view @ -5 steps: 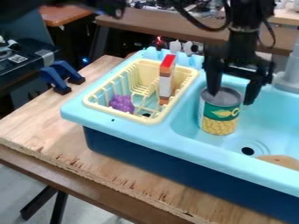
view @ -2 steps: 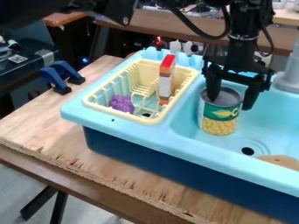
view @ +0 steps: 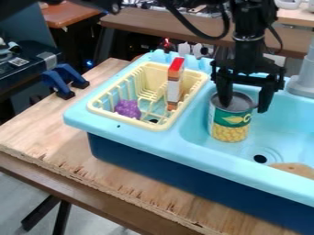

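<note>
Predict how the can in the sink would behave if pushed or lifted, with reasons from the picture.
The can would likely be stiff, given its metal-looking top and straight sides. Closed on top, it may be full and so heavy. Standing upright, about as tall as wide, it might tip if pushed high up.

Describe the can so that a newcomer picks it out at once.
Start at the light-blue sink unit on the wooden table. In its basin, near the yellow rack, the can stands upright below the end effector. Unlike the purple toy and red-topped box in the rack, it is cylindrical, grey on top, with green above yellow around its side.
</note>
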`<state>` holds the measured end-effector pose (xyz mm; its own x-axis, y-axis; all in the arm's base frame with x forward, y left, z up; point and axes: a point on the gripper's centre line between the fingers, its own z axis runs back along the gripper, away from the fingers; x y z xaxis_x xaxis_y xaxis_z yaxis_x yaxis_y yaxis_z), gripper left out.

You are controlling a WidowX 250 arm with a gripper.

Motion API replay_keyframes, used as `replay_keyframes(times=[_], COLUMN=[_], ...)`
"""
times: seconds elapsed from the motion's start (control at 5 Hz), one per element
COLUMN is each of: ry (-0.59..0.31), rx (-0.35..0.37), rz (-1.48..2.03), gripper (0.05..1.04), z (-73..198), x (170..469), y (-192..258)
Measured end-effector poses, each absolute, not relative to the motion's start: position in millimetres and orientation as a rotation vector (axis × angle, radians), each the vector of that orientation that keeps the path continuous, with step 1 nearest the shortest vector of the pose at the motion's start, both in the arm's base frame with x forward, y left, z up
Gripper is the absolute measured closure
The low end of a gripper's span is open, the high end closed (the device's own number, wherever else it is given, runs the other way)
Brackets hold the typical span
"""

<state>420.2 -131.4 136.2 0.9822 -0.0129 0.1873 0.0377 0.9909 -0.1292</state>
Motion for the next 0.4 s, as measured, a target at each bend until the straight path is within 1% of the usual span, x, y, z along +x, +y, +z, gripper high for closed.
replay_keyframes(times=[0.2,0.4], ry=[-0.217,-0.211], rx=[-0.196,-0.265], rz=[-0.045,-0.083], gripper=[0.082,0.082], z=[140.9,142.0], x=[424.2,421.7], y=[-143.5,-167.6])
